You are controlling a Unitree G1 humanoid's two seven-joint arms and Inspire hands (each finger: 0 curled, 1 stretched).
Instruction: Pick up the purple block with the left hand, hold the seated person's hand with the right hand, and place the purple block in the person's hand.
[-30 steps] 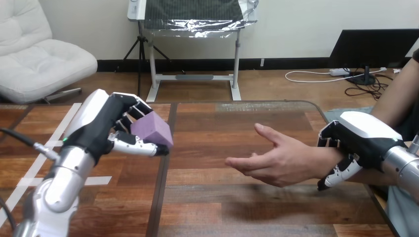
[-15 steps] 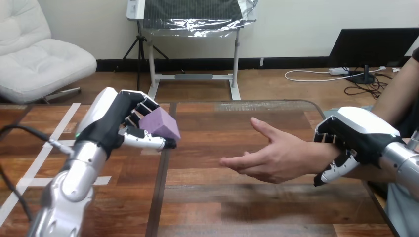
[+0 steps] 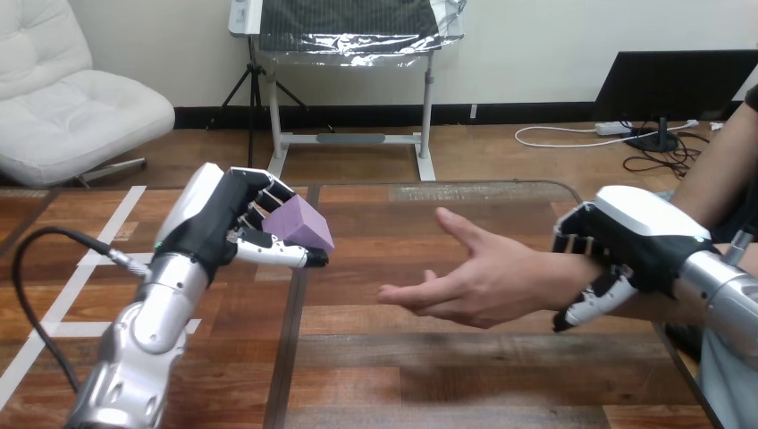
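Observation:
My left hand (image 3: 219,223) is raised over the table's left half, its fingers and thumb curled round the purple block (image 3: 302,225). The block sits clear of the table, a short way left of the person's hand (image 3: 474,279). That hand reaches in from the right, palm up and fingers spread, with nothing in it. My right hand (image 3: 630,241) is wrapped over the person's wrist, fingers curled across its top and thumb underneath.
The wooden table (image 3: 393,375) spreads below both arms, with a seam running down its middle left. White tape lines (image 3: 67,299) mark the left part. The person's forearm (image 3: 715,179) comes in at the right edge.
My left hand has carried the purple block to the right, nearer the person's palm. My right hand and the person's hand have shifted a little left together.

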